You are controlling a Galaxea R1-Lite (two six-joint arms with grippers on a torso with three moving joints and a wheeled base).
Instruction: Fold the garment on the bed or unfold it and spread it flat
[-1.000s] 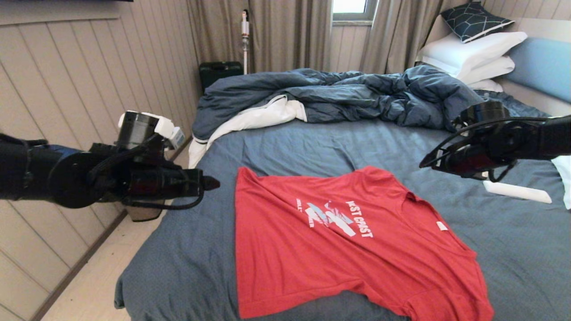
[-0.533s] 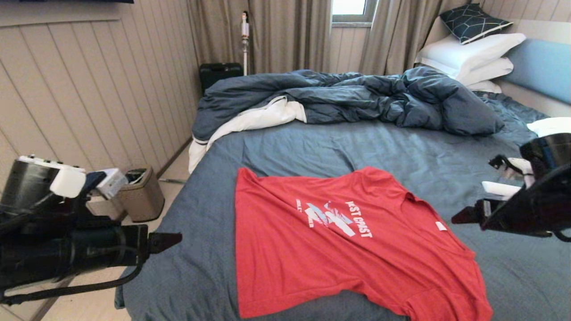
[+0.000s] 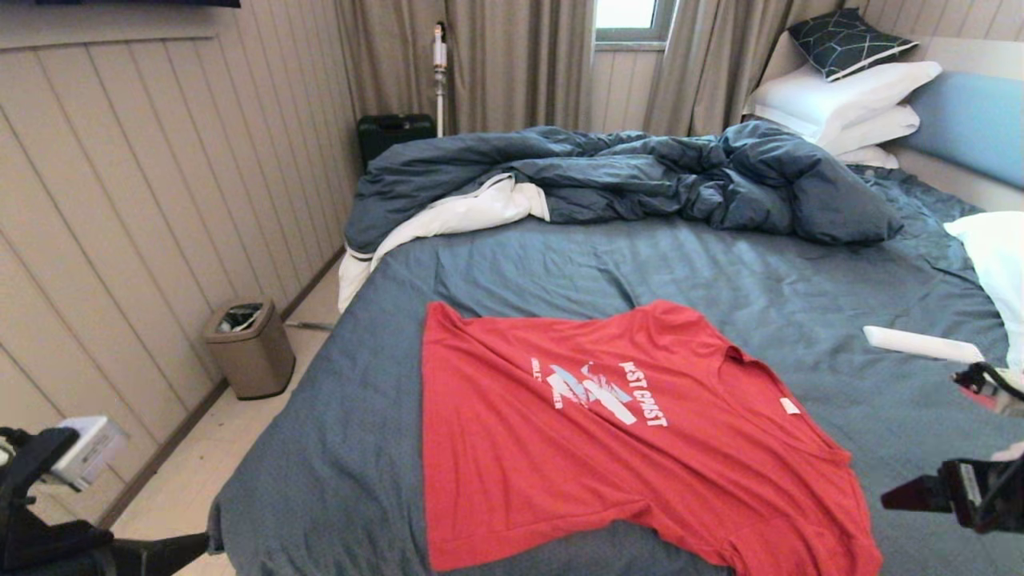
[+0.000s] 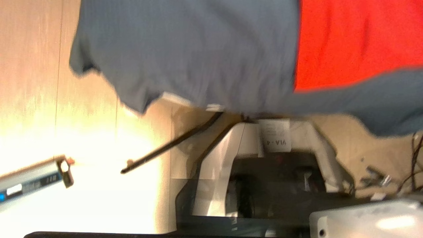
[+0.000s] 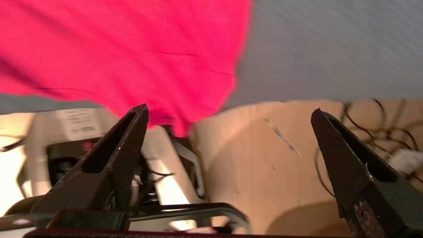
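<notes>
Right wrist view alone shows right hand [image 5: 229,114] spread open.

Head view: high over the side of the bed [image 3: 560,264], facing forward and down, T-shirt [image 3: 608,440] near at 6 o'clock, pillows [image 3: 840,96] far at 1 o'clock. Left wrist view: low beside the bed's corner, close on hanging sheet [image 4: 198,53], floor and robot base. Right wrist view: low and close, looking out between the spread fingers of the right tool [image 5: 228,115] at the shirt's overhanging edge [image 5: 132,49]. Shared by all three: shirt and sheet at the bed's near edge.
</notes>
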